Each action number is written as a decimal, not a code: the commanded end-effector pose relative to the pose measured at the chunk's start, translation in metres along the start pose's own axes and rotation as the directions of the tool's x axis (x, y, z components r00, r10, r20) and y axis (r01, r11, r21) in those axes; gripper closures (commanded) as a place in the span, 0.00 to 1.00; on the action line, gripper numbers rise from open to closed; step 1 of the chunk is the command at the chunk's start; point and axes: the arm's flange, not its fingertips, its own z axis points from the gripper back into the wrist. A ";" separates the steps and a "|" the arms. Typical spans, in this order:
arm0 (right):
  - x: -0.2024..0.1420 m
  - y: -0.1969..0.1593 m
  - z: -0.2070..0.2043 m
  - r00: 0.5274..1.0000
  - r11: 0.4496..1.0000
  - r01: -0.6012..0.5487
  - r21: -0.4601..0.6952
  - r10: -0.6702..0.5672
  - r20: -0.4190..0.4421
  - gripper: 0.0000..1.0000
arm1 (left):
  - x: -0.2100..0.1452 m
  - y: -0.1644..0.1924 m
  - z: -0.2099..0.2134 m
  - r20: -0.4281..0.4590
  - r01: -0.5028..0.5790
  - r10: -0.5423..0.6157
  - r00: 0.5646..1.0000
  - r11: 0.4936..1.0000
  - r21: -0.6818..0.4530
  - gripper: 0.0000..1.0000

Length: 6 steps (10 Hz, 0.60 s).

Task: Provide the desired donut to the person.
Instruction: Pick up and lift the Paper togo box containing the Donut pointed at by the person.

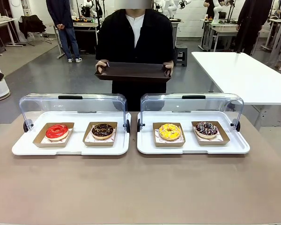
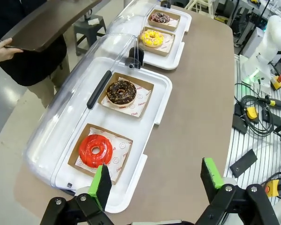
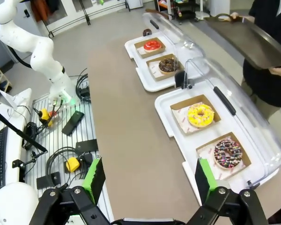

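left gripper [image 2: 157, 177] hung wide open and empty, the red donut [image 2: 95, 150] just ahead of one pad, the chocolate donut [image 2: 121, 91] farther off. right gripper [image 3: 149, 177] gaped empty too, sprinkled donut [image 3: 228, 153] nearest, yellow donut [image 3: 200, 115] beyond. the person [image 1: 135, 37] held a dark tray [image 1: 133, 71].

Four donuts: one red-glazed donut [image 1: 57, 131], one chocolate donut [image 1: 102, 130], one yellow donut [image 1: 170, 131] and one sprinkled chocolate donut [image 1: 206, 129]. Four cardboard boats [image 1: 39, 140] [image 1: 88, 139] [image 1: 157, 143] [image 1: 223, 139], one under each. Two white trays [image 1: 18, 149] [image 1: 145, 149] and two clear lids [image 1: 42, 105] [image 1: 215, 105]. One counter [image 1: 140, 187]. One person [image 1: 135, 37], two hands [image 1: 101, 66] [image 1: 168, 67], one dark serving tray [image 1: 132, 71].
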 end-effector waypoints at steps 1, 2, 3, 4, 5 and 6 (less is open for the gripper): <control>0.003 0.000 0.000 1.000 1.000 -0.018 0.007 0.018 0.016 0.00 | 0.001 0.001 0.001 0.011 0.005 -0.005 1.000 1.000 -0.006 0.00; 0.003 0.000 0.000 1.000 1.000 -0.018 0.007 0.018 0.016 0.00 | 0.001 0.001 0.001 0.011 0.005 -0.005 1.000 1.000 -0.006 0.00; 0.003 0.000 0.000 1.000 1.000 -0.018 0.007 0.018 0.016 0.00 | 0.001 0.001 0.001 0.011 0.005 -0.005 1.000 1.000 -0.006 0.00; 0.003 0.000 0.000 1.000 1.000 -0.018 0.007 0.018 0.016 0.00 | 0.001 0.001 0.001 0.011 0.005 -0.005 1.000 1.000 -0.006 0.00; 0.003 0.000 0.000 1.000 1.000 -0.018 0.007 0.018 0.016 0.00 | 0.001 0.001 0.001 0.011 0.005 -0.005 1.000 1.000 -0.006 0.00; 0.003 0.000 0.000 1.000 1.000 -0.018 0.007 0.018 0.016 0.00 | 0.001 0.001 0.001 0.011 0.005 -0.005 1.000 1.000 -0.006 0.00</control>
